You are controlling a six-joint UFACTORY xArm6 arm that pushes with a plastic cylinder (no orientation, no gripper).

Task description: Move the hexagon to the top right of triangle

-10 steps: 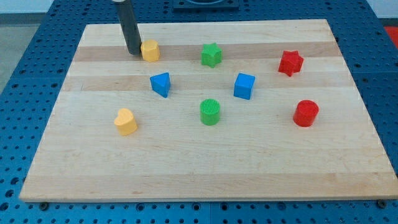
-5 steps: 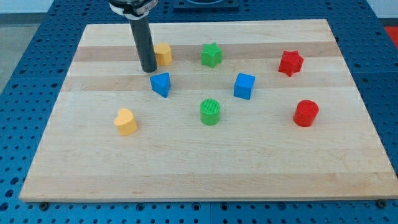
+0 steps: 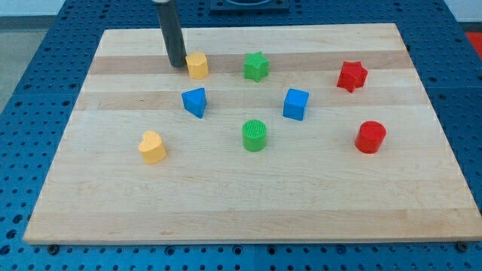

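Pale wooden board (image 3: 422, 173) on blue pegboard. Yellow hexagon (image 3: 197, 65) sits near the view's top, directly above the blue triangle (image 3: 194, 102) — apart from it. Green star (image 3: 256, 66) lies to the hexagon's right, nothing between. Rod upright, my tip (image 3: 177, 64) just beside the hexagon's left face — contact unclear; it grips nothing.

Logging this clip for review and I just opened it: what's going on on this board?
A robot arm's dark rod is pushing blocks on a wooden board. My tip sits just at the view's left of the yellow hexagon block, close to or touching it. The hexagon lies above the blue triangle block, only slightly to its right. Scattered elsewhere: a green star, blue cube, green cylinder, red star, red cylinder and yellow heart.
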